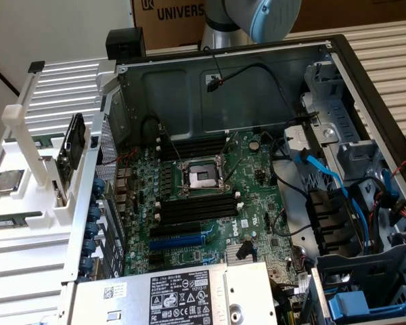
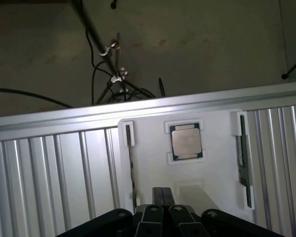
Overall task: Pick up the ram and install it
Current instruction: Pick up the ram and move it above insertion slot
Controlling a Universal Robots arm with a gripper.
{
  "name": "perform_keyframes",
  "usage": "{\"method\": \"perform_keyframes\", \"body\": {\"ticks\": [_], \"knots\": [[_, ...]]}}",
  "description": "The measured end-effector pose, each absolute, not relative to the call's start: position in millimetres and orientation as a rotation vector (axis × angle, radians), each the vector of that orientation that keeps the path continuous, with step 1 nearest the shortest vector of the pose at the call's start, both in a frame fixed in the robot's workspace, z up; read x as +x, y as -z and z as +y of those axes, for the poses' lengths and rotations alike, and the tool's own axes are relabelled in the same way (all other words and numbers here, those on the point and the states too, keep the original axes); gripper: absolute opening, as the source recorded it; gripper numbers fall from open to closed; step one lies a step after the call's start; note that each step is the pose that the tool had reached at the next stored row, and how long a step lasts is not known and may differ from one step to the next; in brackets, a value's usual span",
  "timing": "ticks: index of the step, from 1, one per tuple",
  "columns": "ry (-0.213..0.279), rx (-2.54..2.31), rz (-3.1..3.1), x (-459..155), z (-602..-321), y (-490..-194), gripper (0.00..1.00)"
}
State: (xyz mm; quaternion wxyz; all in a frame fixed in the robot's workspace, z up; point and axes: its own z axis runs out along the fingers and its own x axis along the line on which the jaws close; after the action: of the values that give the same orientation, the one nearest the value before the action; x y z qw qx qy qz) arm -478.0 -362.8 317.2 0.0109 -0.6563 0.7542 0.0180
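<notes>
**Jaws shut and empty, ram waiting in its tray**

Wrist view first: the jaws were pressed together, tip against tip, with nothing between them. Straight ahead of them lay the white tray, with the CPU chip seated in its pocket, ahead of the jaws and somewhat to their right. And there was the ram, a thin green stick on edge between two white clips. It sat ahead of the jaws and off to one side of the chip, well apart from the tips and untouched. A second thin slot ran along the chip's other side; what it held I could not tell.

Over to the exterior view: the arm reared up behind the open computer case. Inside, the motherboard showed black memory slots that looked empty.

By my reading, this was the very start of the pick-up, with nothing grasped. The next move would call for the jaws to part, shift to the side, and square up over the stick's narrow edge between the clips.
</notes>
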Motion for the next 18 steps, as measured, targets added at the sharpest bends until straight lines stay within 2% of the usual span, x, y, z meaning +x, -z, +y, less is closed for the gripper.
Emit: {"method": "perform_keyframes", "body": {"ticks": [11, 18], "knots": [[-0.056, -2.048, 2.353, -479.6, -366.1, -295.5, 0.10], [-0.056, -2.048, 2.353, -479.8, -385.5, -282.7, 0.10]]}}
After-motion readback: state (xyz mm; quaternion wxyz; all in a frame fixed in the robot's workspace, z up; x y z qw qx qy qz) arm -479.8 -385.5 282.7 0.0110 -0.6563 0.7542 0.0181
